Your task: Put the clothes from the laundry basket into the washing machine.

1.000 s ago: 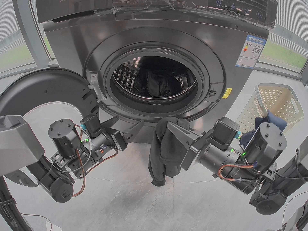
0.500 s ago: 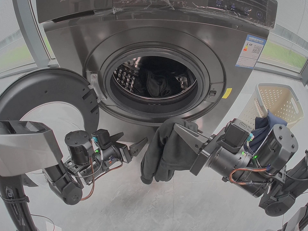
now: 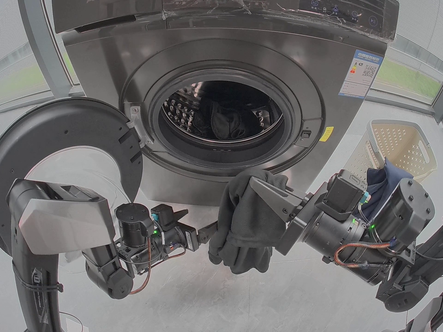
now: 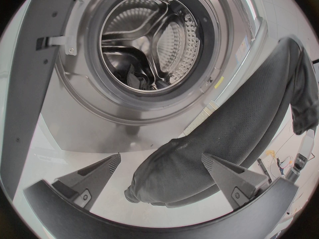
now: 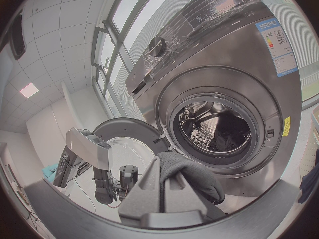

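**Dark garment clamped in my right pincer**

My right pincer is clamped on a dark garment, which hangs below it. The washing machine stands just beyond. My left pincer is spread apart at the garment's lower end; I cannot tell whether it touches. The laundry basket sits behind my right pincer and holds blue cloth.

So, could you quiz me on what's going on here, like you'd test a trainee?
1. True or false: the washing machine door stands open.
2. Which gripper is shut on the dark garment? A left, B right, C neither.
3. What already lies inside the drum?
Key: 1 true. 2 B, the right gripper. 3 dark clothes.
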### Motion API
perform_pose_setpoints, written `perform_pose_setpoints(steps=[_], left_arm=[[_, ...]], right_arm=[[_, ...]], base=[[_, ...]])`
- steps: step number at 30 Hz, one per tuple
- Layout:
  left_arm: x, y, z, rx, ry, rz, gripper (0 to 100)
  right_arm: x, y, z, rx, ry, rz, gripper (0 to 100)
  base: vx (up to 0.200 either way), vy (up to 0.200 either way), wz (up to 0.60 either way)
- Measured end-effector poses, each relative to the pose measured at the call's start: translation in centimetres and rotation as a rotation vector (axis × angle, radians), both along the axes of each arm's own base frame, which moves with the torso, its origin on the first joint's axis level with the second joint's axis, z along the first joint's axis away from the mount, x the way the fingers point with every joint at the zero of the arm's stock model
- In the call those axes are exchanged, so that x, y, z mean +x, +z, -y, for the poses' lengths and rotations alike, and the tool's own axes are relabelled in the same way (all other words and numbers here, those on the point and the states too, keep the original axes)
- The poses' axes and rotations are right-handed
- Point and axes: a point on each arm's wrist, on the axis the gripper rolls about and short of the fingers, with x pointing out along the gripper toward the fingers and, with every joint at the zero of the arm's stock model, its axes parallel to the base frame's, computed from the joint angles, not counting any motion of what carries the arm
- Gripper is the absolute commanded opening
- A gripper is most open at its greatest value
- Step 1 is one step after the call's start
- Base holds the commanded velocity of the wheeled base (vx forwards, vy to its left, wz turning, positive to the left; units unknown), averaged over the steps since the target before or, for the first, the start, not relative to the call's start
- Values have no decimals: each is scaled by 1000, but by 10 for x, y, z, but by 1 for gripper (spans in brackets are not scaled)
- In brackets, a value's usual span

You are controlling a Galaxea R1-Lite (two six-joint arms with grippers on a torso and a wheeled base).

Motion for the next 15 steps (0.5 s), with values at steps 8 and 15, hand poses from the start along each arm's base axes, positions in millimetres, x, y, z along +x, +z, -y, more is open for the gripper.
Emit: perform_pose_setpoints(steps=[8, 15], left_arm=[[-8, -7, 17, 8, -61, -18, 100], [-13, -8, 17, 14, -72, -28, 100]], right_arm=[[5, 3, -2, 12, -8, 11, 0], [12, 4, -9, 22, -11, 19, 0]], base=[[0, 0, 0], [0, 0, 0]])
